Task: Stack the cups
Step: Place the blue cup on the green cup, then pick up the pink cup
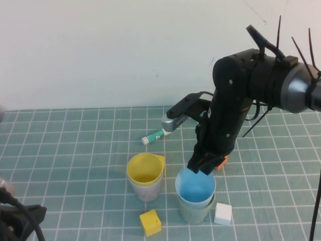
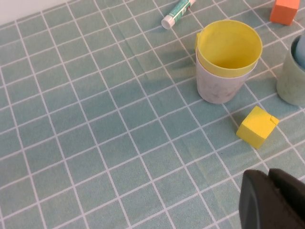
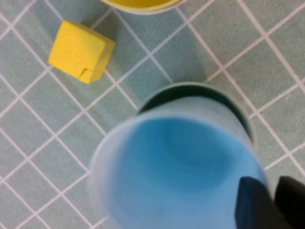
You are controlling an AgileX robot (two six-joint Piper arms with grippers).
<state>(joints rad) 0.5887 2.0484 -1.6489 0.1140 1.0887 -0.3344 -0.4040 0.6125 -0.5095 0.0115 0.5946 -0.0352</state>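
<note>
A yellow cup [image 1: 145,168] is nested in a pale pink cup [image 1: 146,190] at the table's middle. To its right a light blue cup [image 1: 194,187] sits inside a muted green cup [image 1: 194,213]. My right gripper [image 1: 203,168] is at the blue cup's far rim. In the right wrist view the right gripper [image 3: 271,186] has one finger inside the blue cup [image 3: 176,167] and one outside, slightly open around its wall, above the green cup's rim [image 3: 190,90]. My left gripper [image 2: 268,174] is shut and empty, high at the near left, well short of the yellow cup [image 2: 228,47].
A green and white glue stick [image 1: 154,136] lies behind the cups. A yellow cube [image 1: 150,222] sits in front of the yellow cup. A white cube [image 1: 223,213] is right of the green cup, and an orange cube [image 1: 220,161] is under the right arm.
</note>
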